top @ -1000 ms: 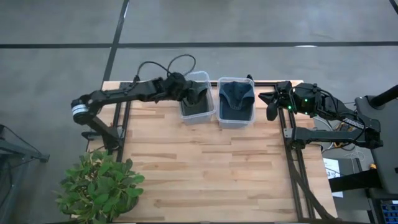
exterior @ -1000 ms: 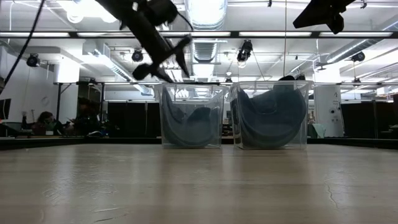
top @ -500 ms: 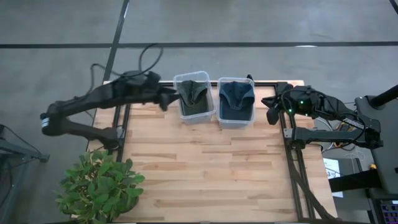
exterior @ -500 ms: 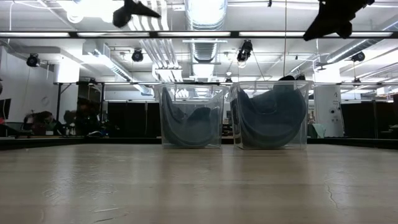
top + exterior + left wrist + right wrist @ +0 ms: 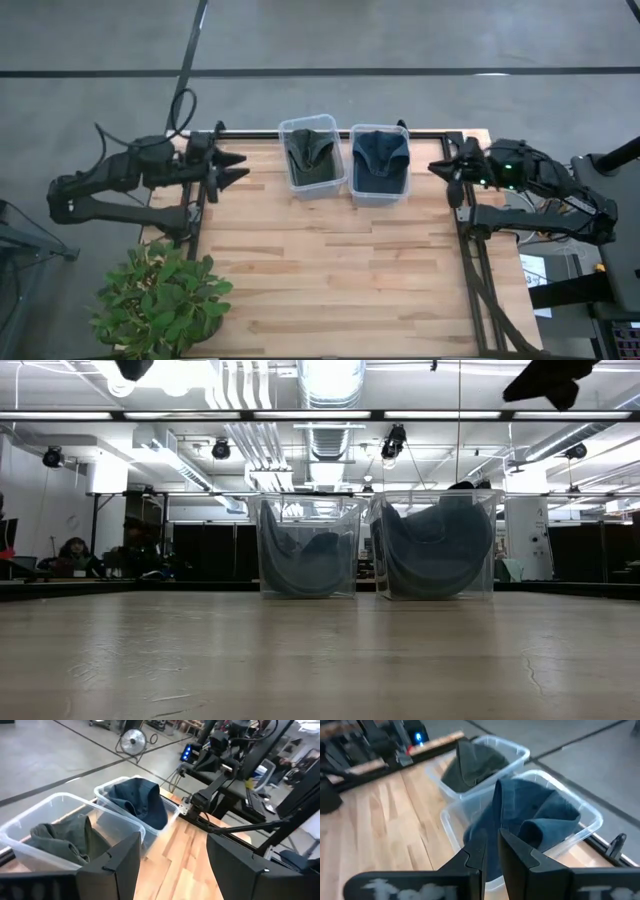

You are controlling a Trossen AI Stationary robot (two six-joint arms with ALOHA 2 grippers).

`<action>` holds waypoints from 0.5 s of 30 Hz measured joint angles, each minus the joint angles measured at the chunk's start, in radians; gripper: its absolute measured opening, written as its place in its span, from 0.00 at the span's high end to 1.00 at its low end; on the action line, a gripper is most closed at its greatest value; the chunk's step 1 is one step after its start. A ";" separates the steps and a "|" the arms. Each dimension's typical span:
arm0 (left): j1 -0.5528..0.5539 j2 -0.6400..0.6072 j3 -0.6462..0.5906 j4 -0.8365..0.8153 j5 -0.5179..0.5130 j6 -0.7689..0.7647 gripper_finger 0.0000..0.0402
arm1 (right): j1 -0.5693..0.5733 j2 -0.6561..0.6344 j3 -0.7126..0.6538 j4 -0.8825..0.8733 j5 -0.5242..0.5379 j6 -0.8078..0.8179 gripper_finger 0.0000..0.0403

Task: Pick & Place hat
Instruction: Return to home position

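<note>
Apart, at table [image 5: 330,262] edges — left claw [image 5: 238,169] spread, right claw [image 5: 445,171] pinched.

Crumpled gray cap [image 5: 311,152] in the left transparent bin [image 5: 312,190], dark blue cap [image 5: 380,155] in the right transparent bin [image 5: 380,201]

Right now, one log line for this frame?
gray cap in left bin | dark blue cap in right bin | left gripper open, empty, left of both | right gripper shut, empty, right of both
</note>
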 joint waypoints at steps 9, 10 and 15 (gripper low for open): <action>-0.036 -0.215 -0.335 0.252 0.000 -0.020 0.46 | 0.000 -0.211 -0.060 0.002 -0.033 0.059 0.89; -0.037 -0.235 -0.371 0.276 0.001 -0.021 0.46 | 0.000 -0.234 -0.074 0.002 -0.036 0.068 0.89; -0.042 -0.327 -0.526 0.386 0.034 -0.049 0.46 | 0.000 -0.345 -0.165 0.039 -0.060 0.095 0.89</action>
